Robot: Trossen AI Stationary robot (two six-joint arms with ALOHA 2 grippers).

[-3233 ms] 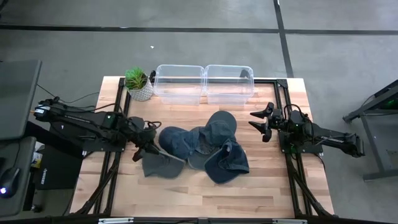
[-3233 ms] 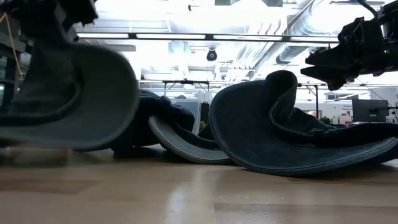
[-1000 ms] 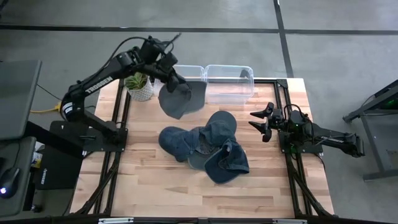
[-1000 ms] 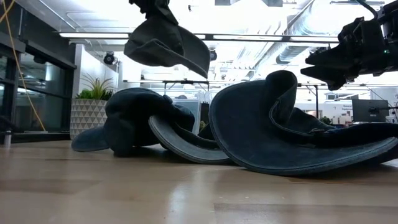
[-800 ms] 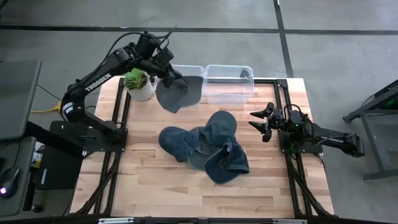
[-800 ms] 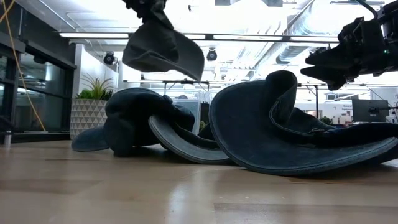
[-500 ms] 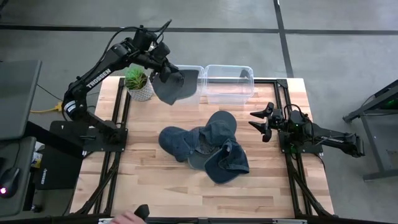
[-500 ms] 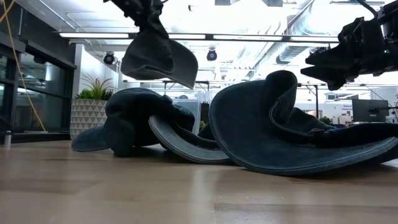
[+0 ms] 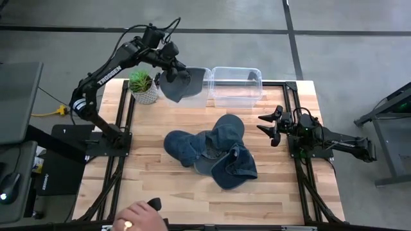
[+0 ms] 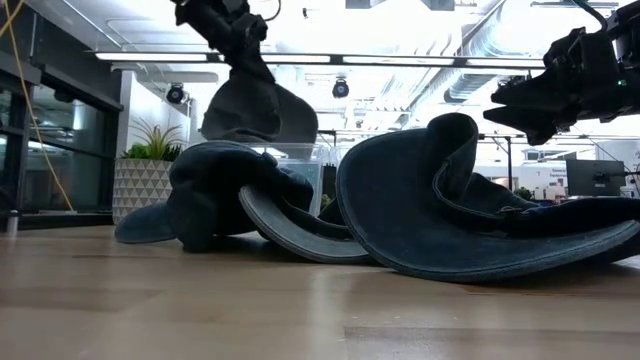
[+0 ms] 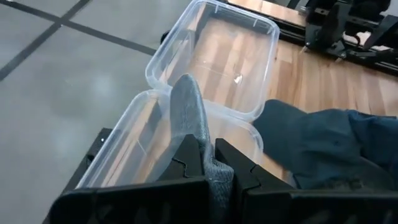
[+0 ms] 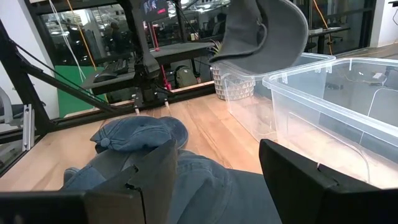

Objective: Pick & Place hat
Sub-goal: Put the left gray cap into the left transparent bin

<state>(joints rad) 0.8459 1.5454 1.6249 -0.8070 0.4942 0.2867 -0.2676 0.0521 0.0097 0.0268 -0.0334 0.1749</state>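
A dark denim hat [image 9: 180, 83] hangs in the air over the left one of two clear plastic bins [image 9: 192, 97] at the table's far edge, with my left gripper [image 9: 168, 69] shut on it. It also shows in the low view as the hat [image 10: 256, 110] above the pile, and in the right wrist view as the hat [image 12: 264, 34]. Several more denim hats [image 9: 212, 151] lie heaped at the table's middle. My right gripper [image 9: 268, 127] waits open at the table's right side, level, pointing at the pile. My left gripper pinches a raised fold of the hat's cloth [image 11: 198, 134] between its two fingers [image 11: 185, 167]. The fingers slant down from the table's left. The hat hangs below them, lifted clear of the table and above the left bin [image 11: 134, 140].
The second clear bin [image 9: 236, 86] stands right of the first. A potted plant [image 9: 143, 86] sits at the far left corner, close to the hanging hat. A person's hand [image 9: 138, 218] shows at the table's near edge. Bare wood lies near the front.
My left gripper has carried the hat toward the table's far edge and up, rolling as it went; the hat has turned and now hangs over the left bin. A person's hand has come in at the near edge.
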